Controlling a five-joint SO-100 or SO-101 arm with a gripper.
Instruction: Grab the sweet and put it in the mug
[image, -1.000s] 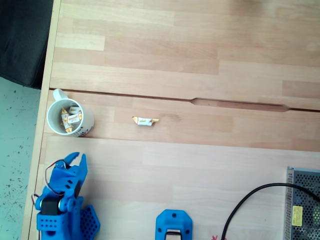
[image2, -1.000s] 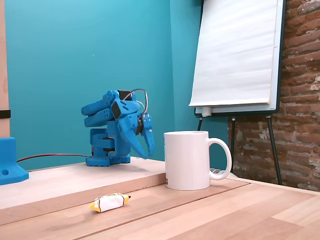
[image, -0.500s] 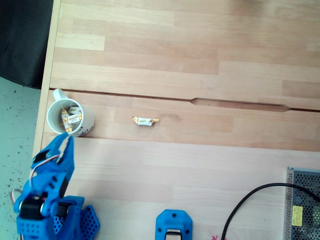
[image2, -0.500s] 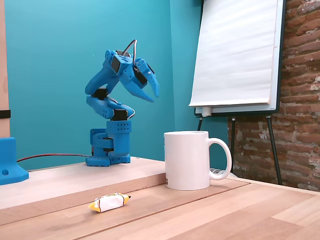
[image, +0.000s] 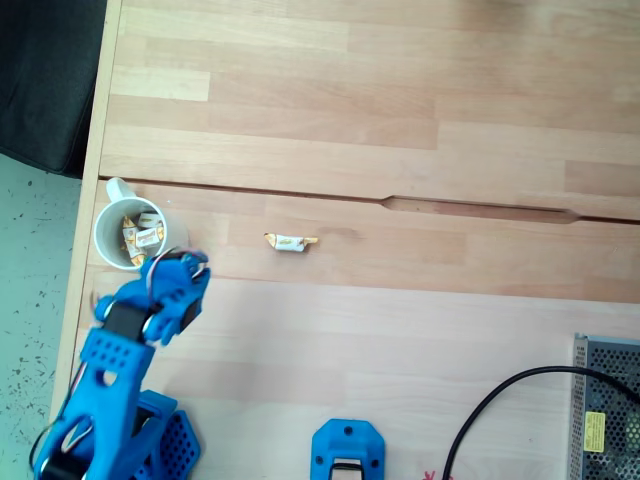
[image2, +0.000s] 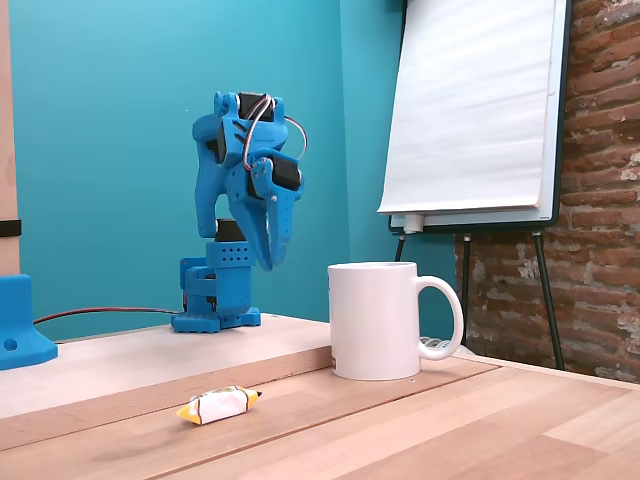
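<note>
The sweet lies on the desk, at 3 o'clock from the mug. It looks light and crinkly; better pinch its white middle. The gripper hangs empty, fingers pointing down and nearly closed.

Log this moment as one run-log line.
phase: approach | gripper: raised, pointing down, holding nothing | sweet: on table, untouched | mug: upright, holds other sweets

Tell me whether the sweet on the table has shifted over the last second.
No. The sweet lies at the same spot right of the mug in a fixed view, below the table's groove.
</note>
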